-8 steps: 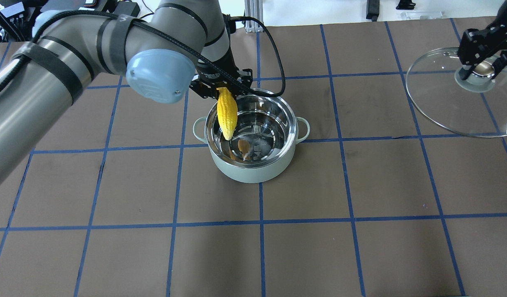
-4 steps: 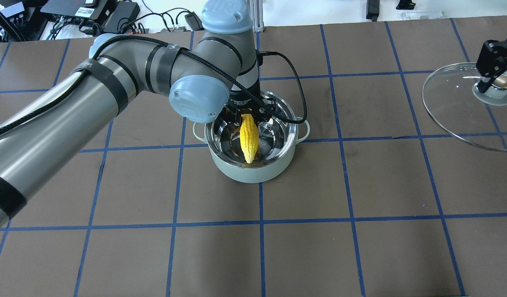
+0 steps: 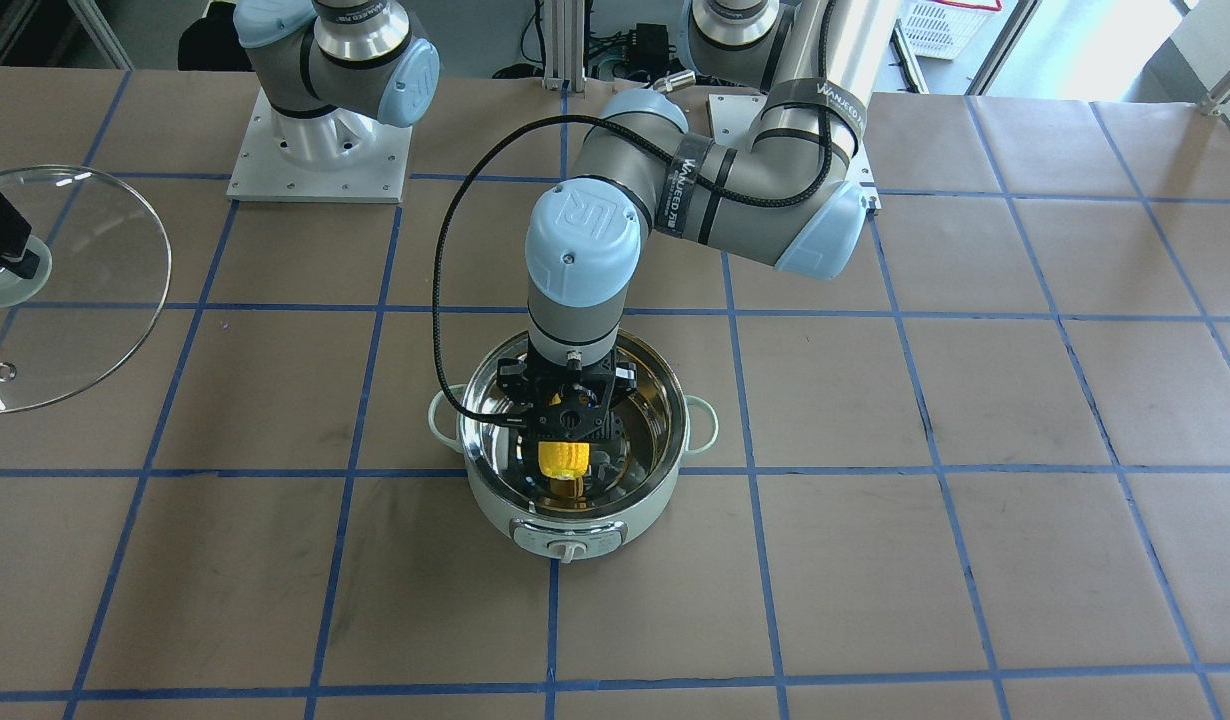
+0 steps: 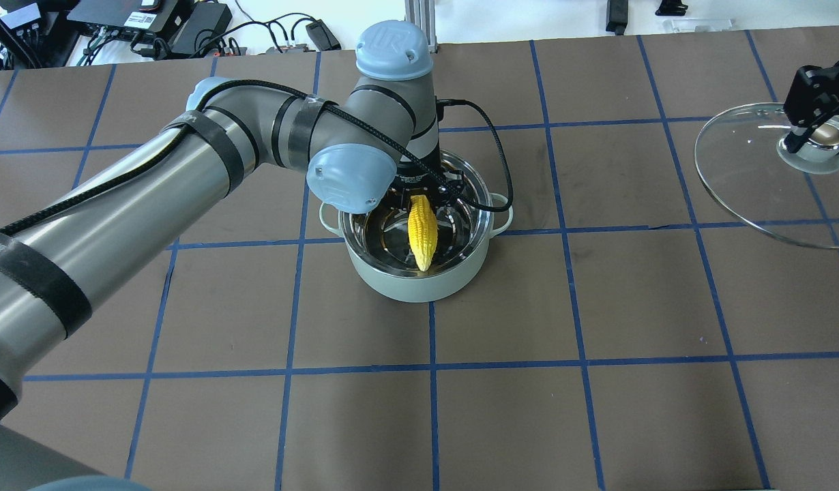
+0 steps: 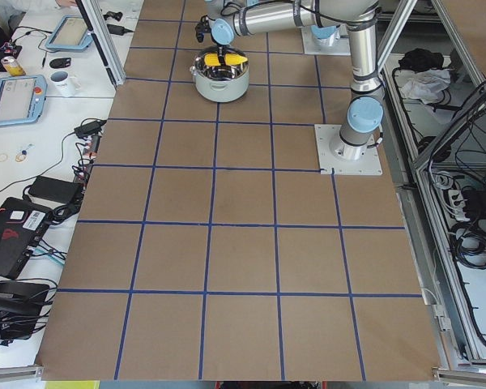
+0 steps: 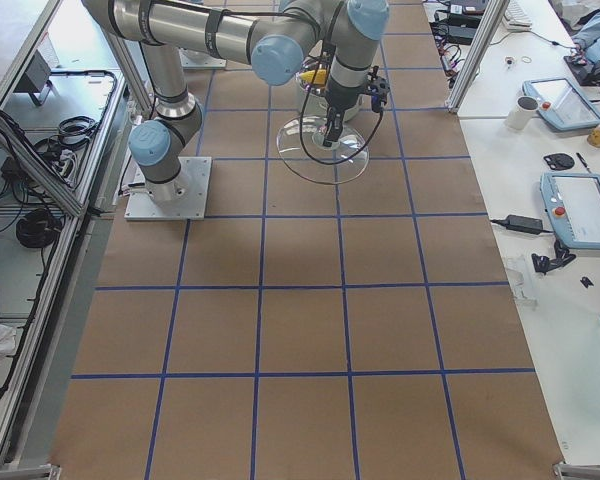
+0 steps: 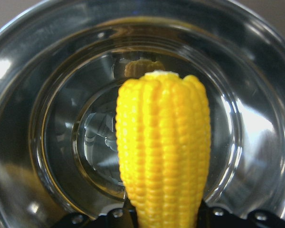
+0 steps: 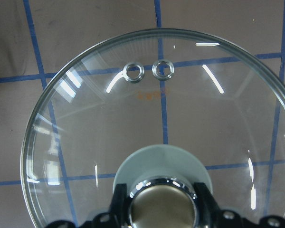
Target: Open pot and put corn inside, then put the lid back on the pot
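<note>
Moved since a second ago: my left end effector (image 4: pixel 421 199), from the rim of the small round mint-green electric pot (image 4: pixel 399 290) to over its middle, and lower. The yellow tapered corn cob (image 4: pixel 422 232) went with it.

1. Left end effector: pinching the cob around its middle, roughly level inside the steel bowl. I cannot tell whether the tip touches the floor.
2. Pot: uncovered, upright, mid-way along the brown bench (image 4: pixel 569 409) with its blue taped grid, control knob facing away from me.
3. Round clear glass domed lid (image 4: pixel 740 184): well apart from the pot, far out on my right, tilted. Its rim is clear of the bench.
4. Right end effector (image 4: pixel 812 133): pressed onto the beige ball knob (image 8: pixel 162 209) of the lid, one finger on each side.

Status, as I judge it:
- Opening: done.
- Corn: inside the rim but not released.
- Left to do: let go, withdraw, and carry the lid back over the pot.
</note>
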Robot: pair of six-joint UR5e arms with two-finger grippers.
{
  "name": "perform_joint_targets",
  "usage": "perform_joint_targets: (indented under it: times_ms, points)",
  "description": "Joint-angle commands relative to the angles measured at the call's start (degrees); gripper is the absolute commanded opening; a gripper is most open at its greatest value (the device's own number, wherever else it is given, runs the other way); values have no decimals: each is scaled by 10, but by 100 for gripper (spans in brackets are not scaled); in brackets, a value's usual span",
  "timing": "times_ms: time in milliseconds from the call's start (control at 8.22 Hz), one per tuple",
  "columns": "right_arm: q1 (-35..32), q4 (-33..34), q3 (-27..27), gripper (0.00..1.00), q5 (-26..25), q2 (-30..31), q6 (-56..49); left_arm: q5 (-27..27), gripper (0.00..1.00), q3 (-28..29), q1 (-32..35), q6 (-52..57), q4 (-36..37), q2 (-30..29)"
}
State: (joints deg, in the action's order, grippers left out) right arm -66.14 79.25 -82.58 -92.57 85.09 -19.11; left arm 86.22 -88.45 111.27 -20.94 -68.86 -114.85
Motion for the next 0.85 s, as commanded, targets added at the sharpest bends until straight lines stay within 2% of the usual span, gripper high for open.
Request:
perform_joint_targets:
  times_ms: [0,243,365,486,608,730]
  points:
    - [-8,10,-1,0,-6,-4,-4,0,0,-1,0,4,48,-21]
    - [-8,12,-1,0,-5,-4,-6,3,0,-2,0,2,49,-22]
    - [-9,20,-1,0,-3,-5,-7,3,16,-2,0,2,48,-22]
    - [-12,20,-2,0,-3,-1,3,3,48,-2,0,3,48,-22]
    - [-19,23,-1,0,-5,-5,1,4,97,-2,0,2,48,-22]
    - [-21,23,-2,0,1,-4,2,4,100,0,0,2,48,-20]
